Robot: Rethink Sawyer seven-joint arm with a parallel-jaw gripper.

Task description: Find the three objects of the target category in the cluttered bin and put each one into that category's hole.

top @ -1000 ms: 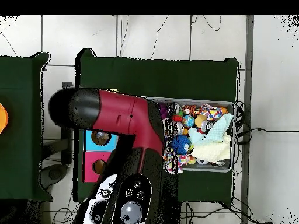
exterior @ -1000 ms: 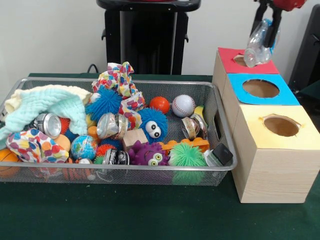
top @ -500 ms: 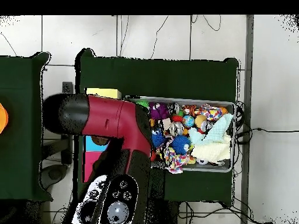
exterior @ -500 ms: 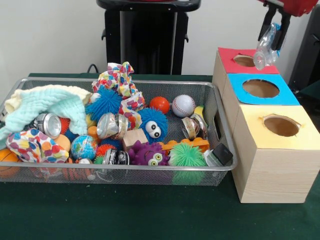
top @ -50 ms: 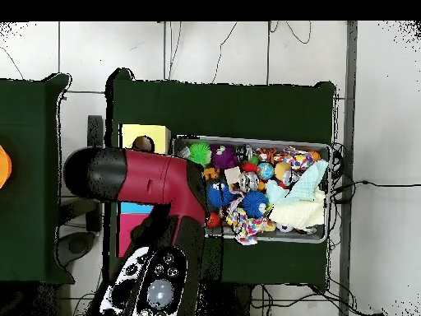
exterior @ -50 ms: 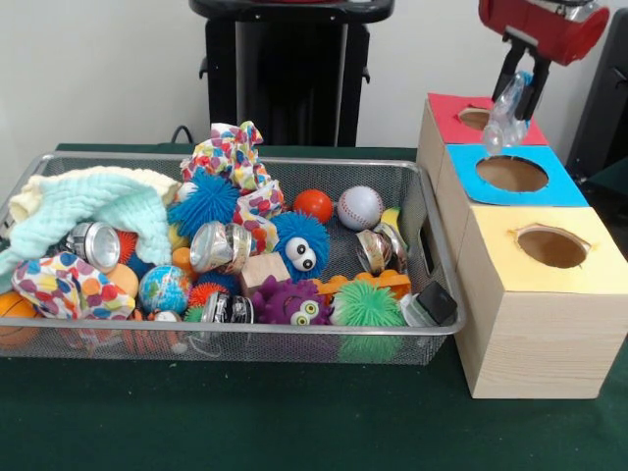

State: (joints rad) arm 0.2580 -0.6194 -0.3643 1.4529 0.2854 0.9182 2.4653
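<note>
One crinkly catch over the boxes.
Left to right, you have the mesh bin (exterior @ -50 ms: 432,257), then the gripper (exterior @ -50 ms: 517,90) pinching a clear plastic bottle (exterior @ -50 ms: 504,116) between red hole (exterior @ -50 ms: 478,119) and blue hole (exterior @ -50 ms: 511,174); it looks light, slippery and crushable, so hold mid-body.

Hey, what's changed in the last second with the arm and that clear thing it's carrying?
The gripper, still shut on the clear crinkled plastic object, came down from above the red-topped hole, now over the border of the red and blue tops. The mesh bin and its clutter stayed put.
</note>
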